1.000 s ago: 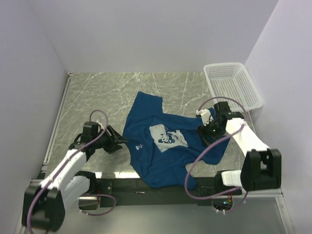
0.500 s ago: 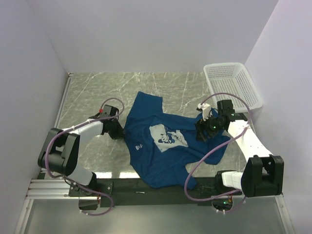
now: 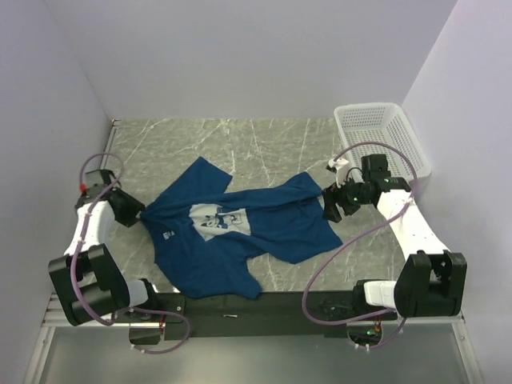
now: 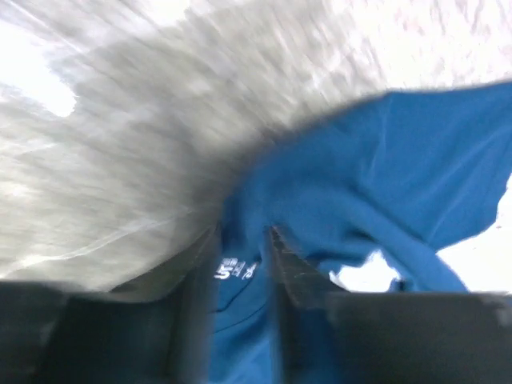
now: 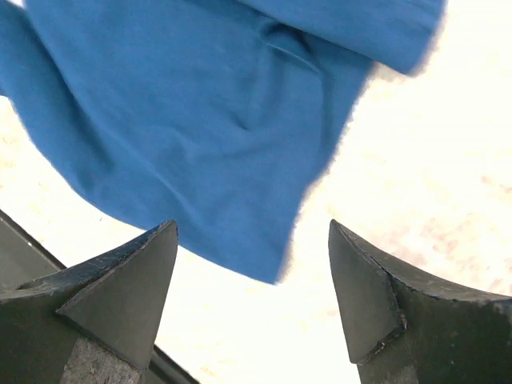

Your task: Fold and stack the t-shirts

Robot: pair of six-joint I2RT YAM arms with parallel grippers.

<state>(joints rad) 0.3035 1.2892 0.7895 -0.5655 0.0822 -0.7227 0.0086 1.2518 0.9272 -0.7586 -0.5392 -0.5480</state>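
We see the left arm (image 3: 90, 228) rising from its base at the lower left of the top view. It runs up along the left edge of the frame, and its wrist bends back towards the right. The left jaws are narrow and pinch the left edge of the dark blue t-shirt (image 3: 272, 228). In the left wrist view a fold of blue cloth with a small white label (image 4: 232, 268) sits between the two dark fingers (image 4: 196, 288).

The t-shirt lies spread across the middle of the grey marbled surface (image 3: 264, 144), with its white and pale-blue print (image 3: 214, 220) left of centre. Its lower part reaches the dark rail (image 3: 272, 304) at the bottom.

The right arm (image 3: 408, 228) climbs from its base at the lower right, slanting up and left, with the wrist turned left at the shirt's right edge. The right jaws stand wide with nothing between them, hanging over the cloth's edge and bare surface in the right wrist view. The white mesh basket (image 3: 382, 138) sits at the upper right, apart from the shirt
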